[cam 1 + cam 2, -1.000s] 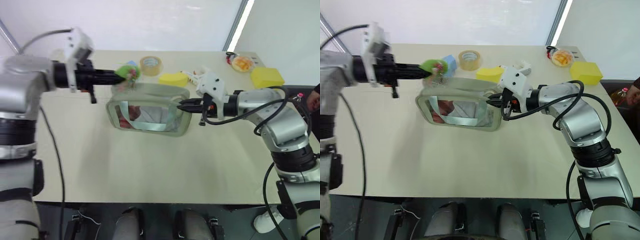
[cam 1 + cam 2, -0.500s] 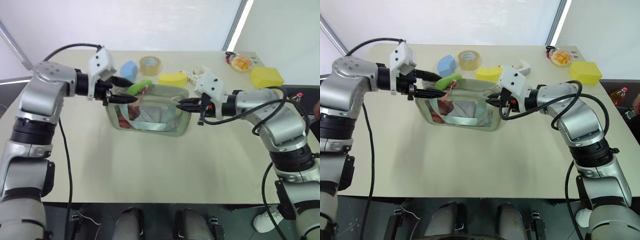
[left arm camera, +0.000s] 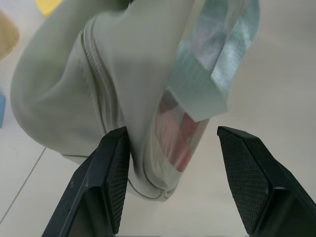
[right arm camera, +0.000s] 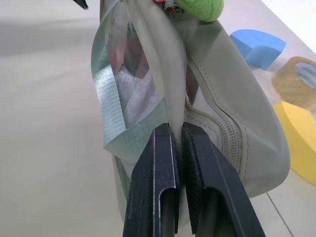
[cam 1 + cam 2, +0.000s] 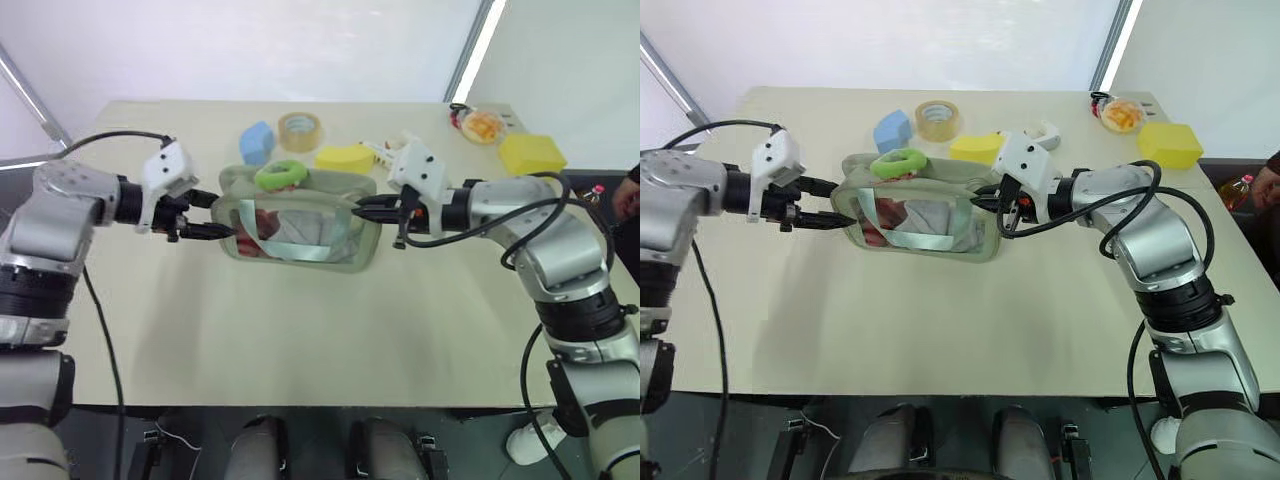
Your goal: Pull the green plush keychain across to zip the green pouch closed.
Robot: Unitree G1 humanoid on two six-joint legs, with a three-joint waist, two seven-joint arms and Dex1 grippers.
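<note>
Your left gripper (image 5: 830, 203) has let go of the green plush keychain (image 5: 899, 161): its fingers (image 3: 112, 185) are now spread, straddling the left end of the green pouch (image 5: 925, 215) with one pad against the fabric and the other standing clear of the window side. A second ago those fingers were pressed on the keychain and had it lifted high above the pouch's left end; half a second ago they were already parting with the charm drooping beside them. The keychain now rests on top of the pouch near its left end, but the pull has not yet run its course, though the zipper line under the charm is hard to read from above.

Your right gripper (image 5: 989, 197) has not budged: its fingers (image 4: 159, 173) stay pressed together on the pouch's right-end seam, holding the pouch upright on the surface (image 5: 940, 320), nearer the far edge than the near one.

The left arm has also dropped and drawn back toward the surface's left edge.
</note>
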